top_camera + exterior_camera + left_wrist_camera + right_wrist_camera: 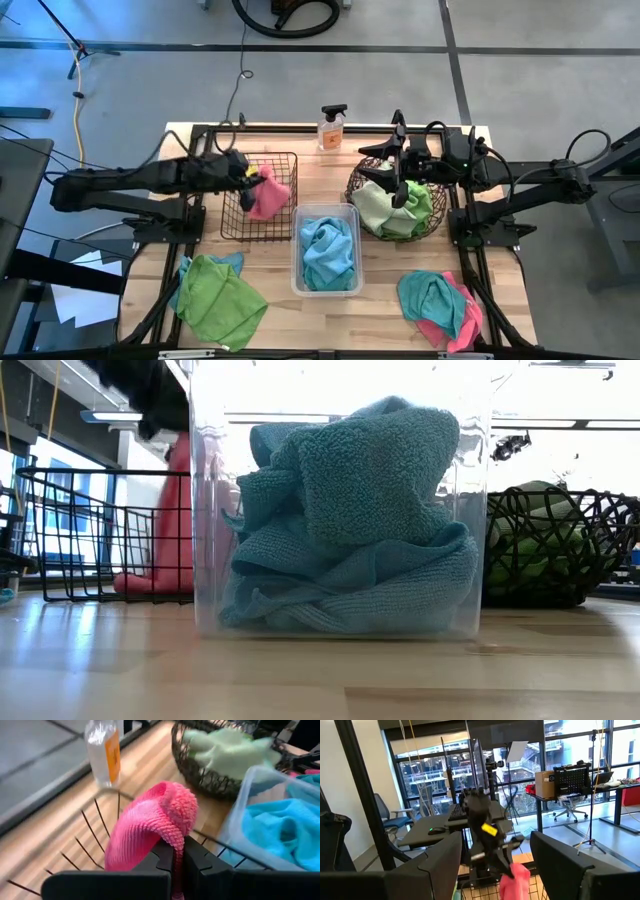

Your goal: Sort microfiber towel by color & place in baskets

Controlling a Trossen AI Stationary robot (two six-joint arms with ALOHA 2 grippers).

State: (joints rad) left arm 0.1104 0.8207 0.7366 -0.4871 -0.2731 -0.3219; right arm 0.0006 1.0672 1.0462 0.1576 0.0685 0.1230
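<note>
My left gripper point(250, 180) reaches in from the table's left over the black wire basket point(285, 165) and is shut on a pink towel point(268, 196). The clear tub point(325, 285) at mid-table holds teal towels point(326, 250). Green towels point(392, 210) lie in the round woven basket point(358, 182), and my right gripper point(398, 165) hovers open above them. A green towel point(220, 300) lies spread on the table at near left, partly over a teal one point(233, 262). At near right a teal towel point(432, 300) lies over a pink one point(468, 318). My left gripper pinches a bunched part of the pink towel point(174, 851) between its two fingers point(197, 862). The fingers slant down from the table's left. The towel bulges out past the fingertips and hangs down inside the wire basket, its lower end point(145, 582) at the basket's floor.
A clear spray bottle point(332, 128) with an orange label stands at the table's far edge between the wire basket and the woven basket. The table's near middle, in front of the tub, is bare wood point(330, 325).
</note>
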